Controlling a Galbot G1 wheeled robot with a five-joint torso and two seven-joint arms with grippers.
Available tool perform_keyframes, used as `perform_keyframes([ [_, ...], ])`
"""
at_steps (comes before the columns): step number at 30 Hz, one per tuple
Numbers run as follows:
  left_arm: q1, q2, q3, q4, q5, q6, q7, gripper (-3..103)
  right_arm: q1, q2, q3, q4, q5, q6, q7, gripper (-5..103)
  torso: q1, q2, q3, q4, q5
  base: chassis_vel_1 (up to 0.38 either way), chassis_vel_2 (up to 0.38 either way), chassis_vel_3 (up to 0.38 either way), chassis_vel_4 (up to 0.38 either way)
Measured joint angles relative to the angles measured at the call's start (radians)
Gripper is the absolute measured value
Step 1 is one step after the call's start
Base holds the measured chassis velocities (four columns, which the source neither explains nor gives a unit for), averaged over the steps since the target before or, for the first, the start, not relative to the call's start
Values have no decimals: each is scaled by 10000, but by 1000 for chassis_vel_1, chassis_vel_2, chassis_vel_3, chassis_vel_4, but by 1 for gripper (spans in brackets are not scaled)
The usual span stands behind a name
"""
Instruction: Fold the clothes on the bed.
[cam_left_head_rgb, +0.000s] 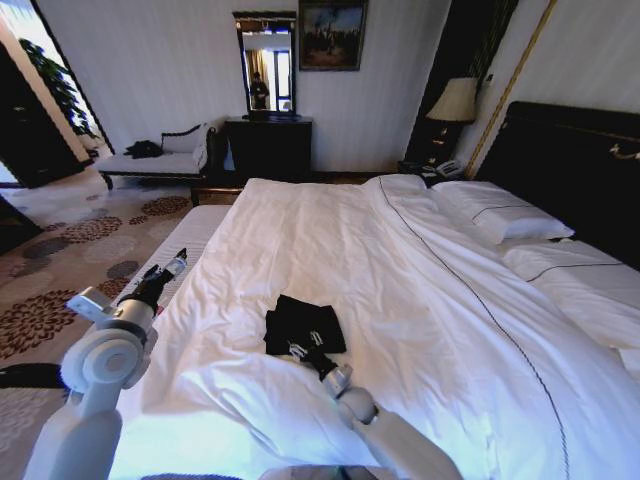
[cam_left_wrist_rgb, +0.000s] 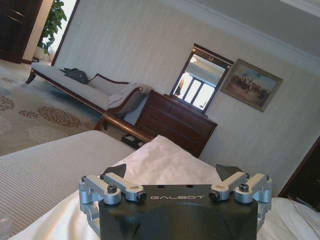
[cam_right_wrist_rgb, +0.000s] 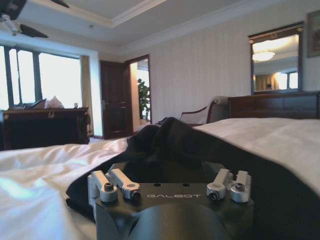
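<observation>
The clothes, a black T-shirt (cam_left_head_rgb: 308, 322), lie bunched into a small dark square on the white duvet of the bed (cam_left_head_rgb: 420, 290), near its front edge. My right gripper (cam_left_head_rgb: 298, 349) reaches in from below and is moving at the shirt's near edge. In the right wrist view the shirt (cam_right_wrist_rgb: 175, 140) heaps up directly ahead of the right gripper (cam_right_wrist_rgb: 167, 170); its jaws are opening, their tips lost against the black cloth. My left gripper (cam_left_head_rgb: 174, 265) hangs open and holds nothing, off the bed's left edge; the left wrist view shows the left gripper (cam_left_wrist_rgb: 172, 172) spread above the duvet's corner.
White pillows (cam_left_head_rgb: 500, 215) and a dark headboard (cam_left_head_rgb: 560, 150) lie to the right. A striped bench (cam_left_head_rgb: 195, 232) adjoins the bed's left side, with patterned carpet (cam_left_head_rgb: 70, 250) beyond. A chaise (cam_left_head_rgb: 160, 160), a dark dresser (cam_left_head_rgb: 268, 148) and a bedside lamp (cam_left_head_rgb: 455, 100) line the far wall.
</observation>
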Motion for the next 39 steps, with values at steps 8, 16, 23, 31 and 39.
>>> perform_keyframes([
  [8,31,60,-85,-48,0,7,0,100,-168,-1292,271,1530,865,58,-757,100,0,1,0,1,1,0,0,0,0],
  [16,3,-62,93,-66,110,19,4,100,768,-449,125,1281,4331,-894,404,100,0,0,0,4,0,0,0,0,0],
  [23,182,65,-48,-182,96,25,4,100,1568,1638,-6,-94,5981,-1284,761,100,0,0,0,5,-2,0,0,0,0],
  [31,502,157,-414,-428,-17,25,0,100,1768,2692,-527,-921,5630,-1259,539,100,0,0,0,1,-3,0,0,0,0],
  [39,610,41,-395,-538,21,27,-20,100,2022,3561,-976,-2008,4991,-1079,300,100,0,0,0,2,-3,0,0,0,0],
])
